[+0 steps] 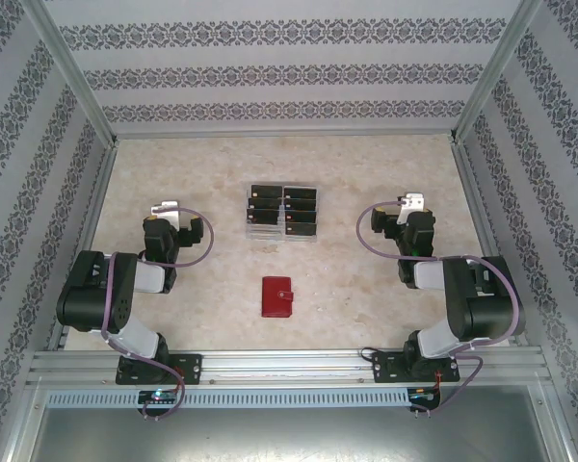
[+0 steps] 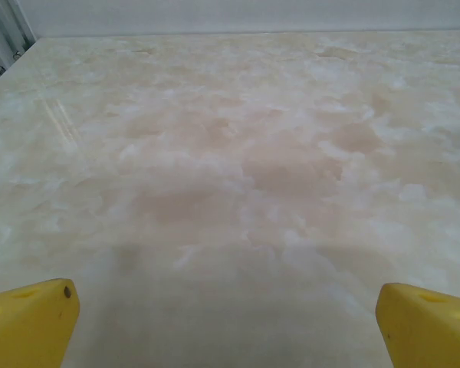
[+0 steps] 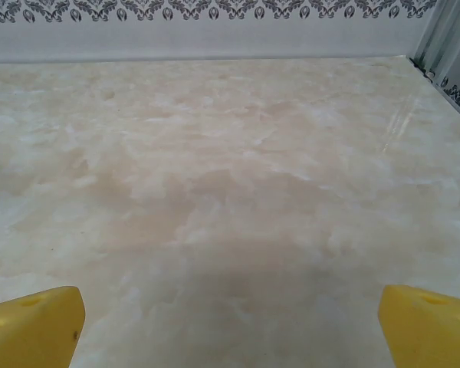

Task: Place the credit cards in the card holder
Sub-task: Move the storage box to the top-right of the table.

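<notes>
Several black credit cards point(image 1: 300, 205) stand in two columns in a clear rack at the middle of the table. The dark-red card holder point(image 1: 276, 296) lies folded shut nearer the arms, just in front of the rack. My left gripper point(image 1: 164, 209) rests left of the rack and my right gripper point(image 1: 411, 203) right of it, both well apart from cards and holder. In the wrist views the left gripper point(image 2: 226, 326) and the right gripper point(image 3: 230, 326) stand open, yellow fingertips point(image 2: 31, 318) point(image 3: 425, 322) far apart over bare table.
The clear tiered rack point(image 1: 270, 235) holds the cards. The marbled beige table point(image 1: 366, 173) is enclosed by patterned walls point(image 1: 289, 77) and an aluminium frame point(image 1: 87, 96). A metal rail point(image 1: 289, 364) runs along the near edge by the arm bases.
</notes>
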